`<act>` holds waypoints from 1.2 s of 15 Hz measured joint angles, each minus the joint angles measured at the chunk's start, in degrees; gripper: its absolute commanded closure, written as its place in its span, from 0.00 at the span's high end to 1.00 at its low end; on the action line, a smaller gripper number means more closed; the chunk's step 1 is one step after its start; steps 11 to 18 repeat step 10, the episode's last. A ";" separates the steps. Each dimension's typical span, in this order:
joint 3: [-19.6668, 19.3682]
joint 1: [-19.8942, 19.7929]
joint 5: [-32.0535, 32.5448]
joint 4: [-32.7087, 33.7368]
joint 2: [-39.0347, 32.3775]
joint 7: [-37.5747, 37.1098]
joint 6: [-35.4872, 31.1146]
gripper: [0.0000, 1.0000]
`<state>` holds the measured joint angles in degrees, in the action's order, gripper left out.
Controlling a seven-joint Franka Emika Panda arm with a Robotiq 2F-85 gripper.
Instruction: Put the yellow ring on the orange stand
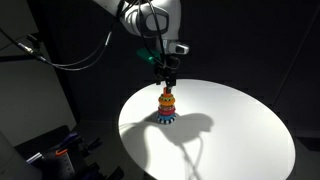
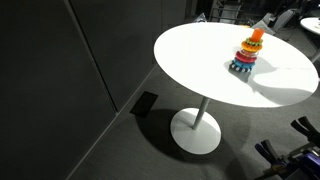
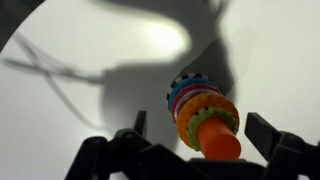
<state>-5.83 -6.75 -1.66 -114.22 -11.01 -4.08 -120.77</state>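
Gripper (image 1: 168, 76) hangs directly above the stand (image 3: 219, 146). Jaws are apart and grip nothing. In the wrist view the stand's orange tip shows between the two jaws, lower than them. Yellow ring (image 2: 249, 45) is on the stand, high in the stack of rings (image 3: 192, 92), just under the orange tip. Orange, pink and blue rings are also on the stand. The stand is upright on the white round table (image 2: 190, 55), away from the table's edge. The gripper's shadow falls on the table beside the stand.
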 measured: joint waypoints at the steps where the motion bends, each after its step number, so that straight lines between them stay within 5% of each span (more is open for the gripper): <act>1: 0.00 0.03 0.78 -0.75 0.96 0.00 -0.03 1.00; 18: 0.00 0.04 2.82 -4.46 4.79 -0.15 -0.94 1.00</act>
